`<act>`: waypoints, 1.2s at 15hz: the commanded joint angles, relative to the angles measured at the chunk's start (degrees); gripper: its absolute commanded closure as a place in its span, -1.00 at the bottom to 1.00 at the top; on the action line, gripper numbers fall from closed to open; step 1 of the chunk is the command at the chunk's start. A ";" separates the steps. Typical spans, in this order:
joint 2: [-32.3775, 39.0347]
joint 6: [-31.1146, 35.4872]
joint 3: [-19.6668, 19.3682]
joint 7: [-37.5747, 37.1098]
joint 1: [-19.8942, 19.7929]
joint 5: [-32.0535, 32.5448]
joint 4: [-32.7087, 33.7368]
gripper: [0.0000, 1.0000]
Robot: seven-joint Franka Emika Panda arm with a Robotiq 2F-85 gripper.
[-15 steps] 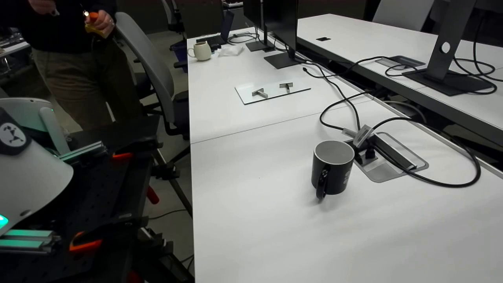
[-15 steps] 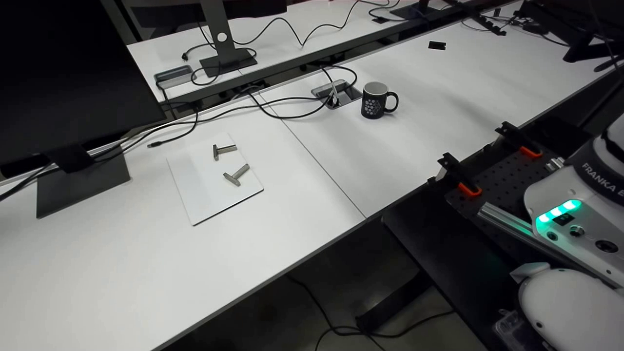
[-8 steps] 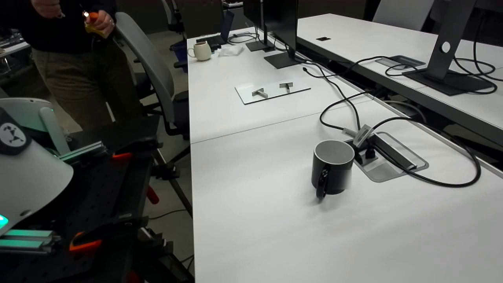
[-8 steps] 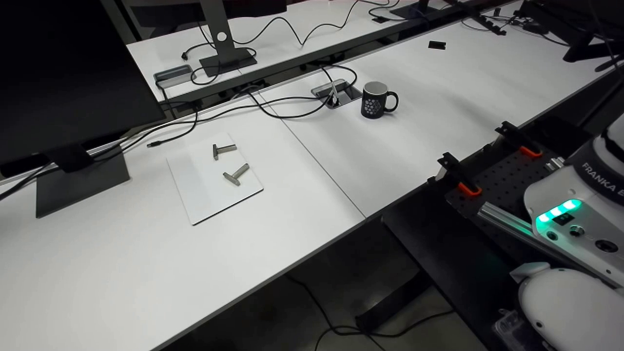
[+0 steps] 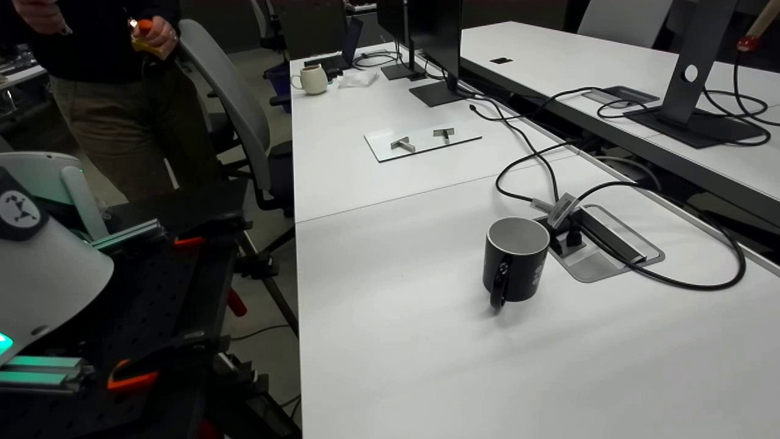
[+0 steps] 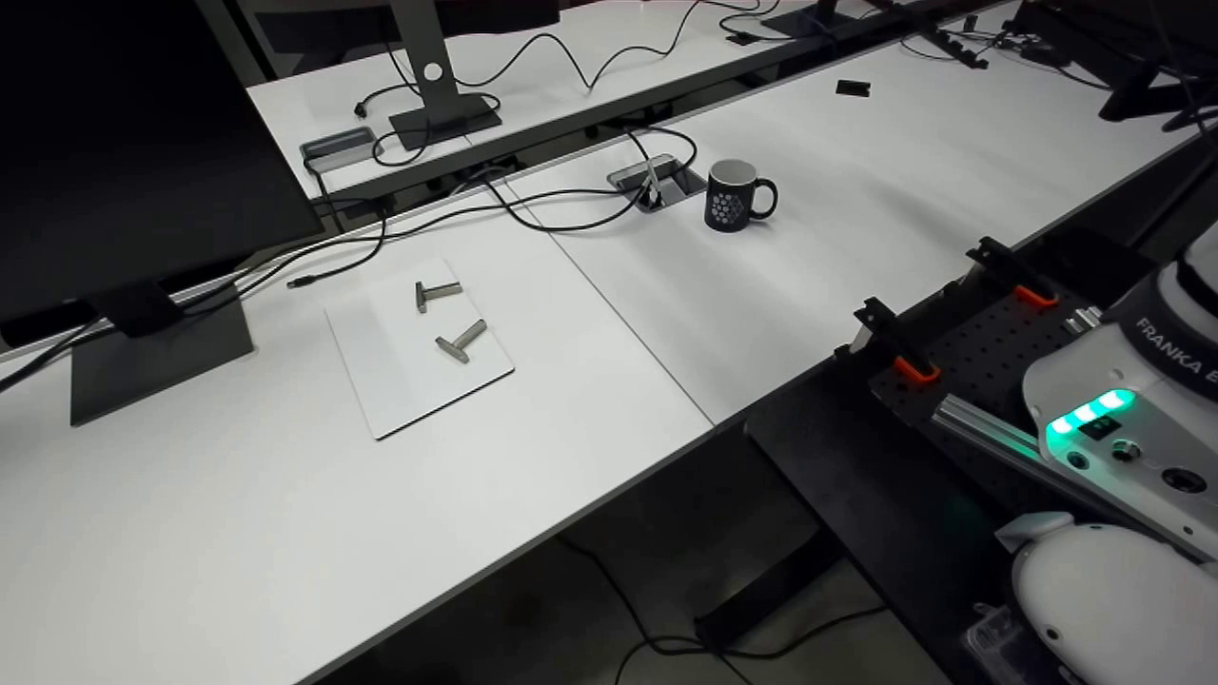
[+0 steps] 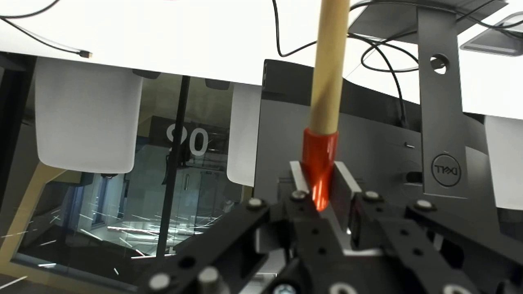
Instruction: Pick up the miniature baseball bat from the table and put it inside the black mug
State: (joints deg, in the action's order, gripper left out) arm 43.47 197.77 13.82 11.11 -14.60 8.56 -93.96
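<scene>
- At the upper right corner of an exterior view, the miniature baseball bat (image 5: 763,24) is newly brought into sight; nothing of it is shown there a moment earlier.
- In the wrist view, a red end of the bat is clenched by the gripper (image 7: 320,175), the pale shaft being pointed outward.
- Beside the red tip at that corner no gripper is shown, so the free end, slanting downward, is presumably what is seen.
- The pick-up from the desk (image 5: 378,317) can thus be judged complete, with the carry apparently begun.
- The black mug (image 5: 521,268) is left unmoved, upright on the desk just beside the cable box (image 5: 588,263); nothing is seen standing out of its rim in both exterior views.
- Bat and mug are well apart, so a long approach is likely called for before the bat can be lowered inside.
</scene>
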 commanded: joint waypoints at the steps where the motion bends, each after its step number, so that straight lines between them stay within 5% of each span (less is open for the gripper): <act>1: -0.82 0.56 -0.70 -1.25 -0.51 -2.29 -1.92 0.85; 5: -1.99 0.07 -8.31 -4.29 4.65 -2.59 -1.73 0.85; 13: -2.12 0.07 -10.35 -4.56 8.49 -1.41 -2.90 0.85; 18: -4.00 0.25 -17.91 -1.96 14.00 -4.80 -10.67 0.85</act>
State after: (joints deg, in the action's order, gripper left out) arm 42.43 197.80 0.36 8.20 -4.09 6.00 -98.19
